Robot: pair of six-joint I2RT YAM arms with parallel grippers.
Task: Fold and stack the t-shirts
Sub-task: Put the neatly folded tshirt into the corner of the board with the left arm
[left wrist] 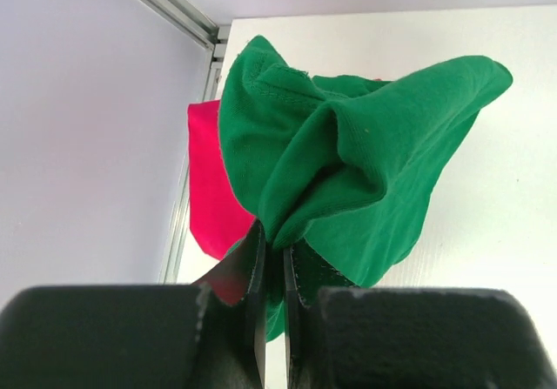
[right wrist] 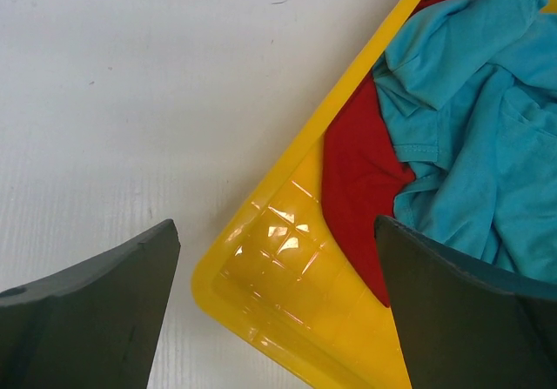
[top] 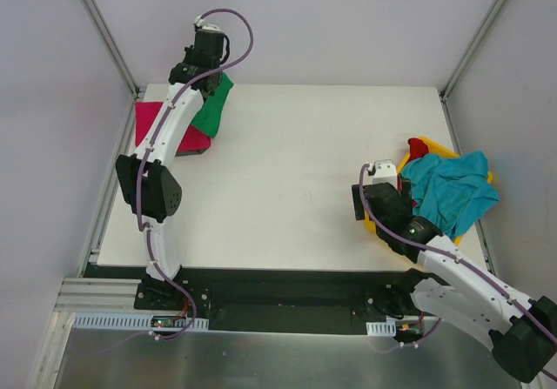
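Green knit cloth, soft and limp: the green t-shirt (left wrist: pixel 348 171) is bunched in the left gripper (left wrist: pixel 274 254), whose fingers are pressed together on a gathered fold, with loose fabric spilling out past the pinch on both sides. This garment is well apart from the yellow bin (right wrist: pixel 278 258), across the table (top: pixel 296 171) at the corner farthest from it. The magenta t-shirt (top: pixel 152 124) lies flat just beside and partly under the green one, equally far from the bin. The teal t-shirt (right wrist: pixel 470 119) is heaped inside the bin and drapes over its outer rim. The red t-shirt (right wrist: pixel 357 180) lies beneath the teal one, showing along the bin's inner wall. The right gripper (right wrist: pixel 277 232) hovers over the bin's near corner with its fingers spread wide, holding nothing. Assessment: all four garments are light, wholly pliant and not fragile. They will sag, drag and fold under their own weight. A pinch on a bunched middle, as on the green one, gives a secure hold but no control of shape. For folding, a hem, shoulder seam or sleeve edge is the better place to take hold. The teal one is best taken at a raised ridge of cloth clear of the bin's rim, so that the red one beneath is not caught with it.
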